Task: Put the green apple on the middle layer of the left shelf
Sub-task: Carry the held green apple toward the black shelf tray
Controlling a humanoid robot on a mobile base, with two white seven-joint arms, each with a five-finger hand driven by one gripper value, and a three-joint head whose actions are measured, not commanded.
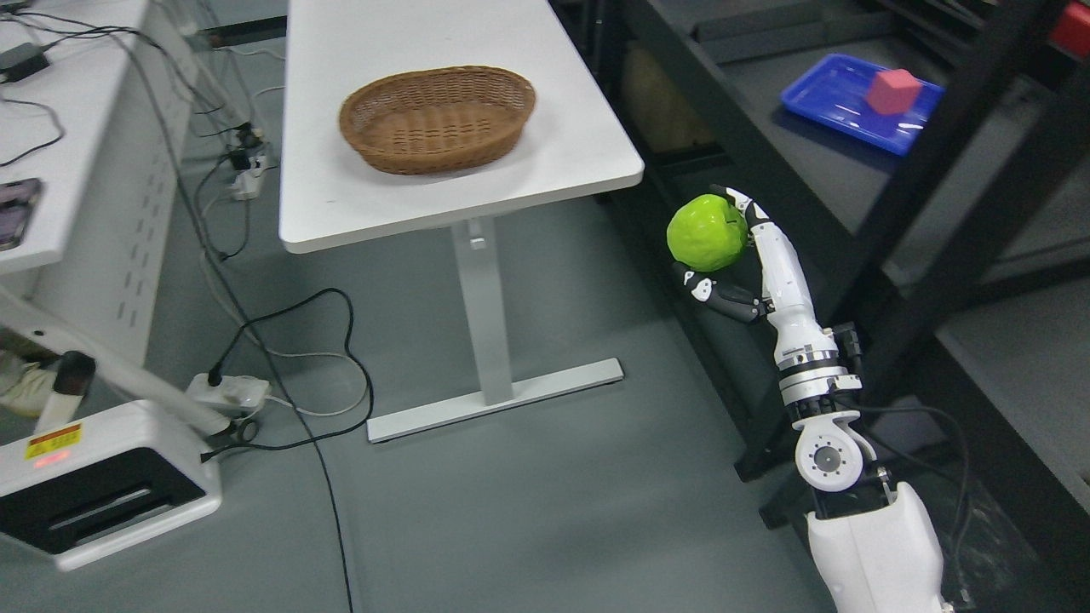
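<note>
A bright green apple [707,232] is held in my right hand [724,247], whose arm rises from the lower right. The fingers curl over its top and right side and the thumb presses from below. The apple hangs in the air over the grey floor, just left of a black metal shelf [766,145] that fills the right side of the view. The shelf's grey board at mid height lies to the right of the hand. My left arm does not show.
A blue tray [830,102] with a pink block [892,91] sits on the shelf board. A wicker basket [437,117] stands on a white table [562,162] to the left. Cables and a power strip [228,393] lie on the floor; a white machine [102,481] is lower left.
</note>
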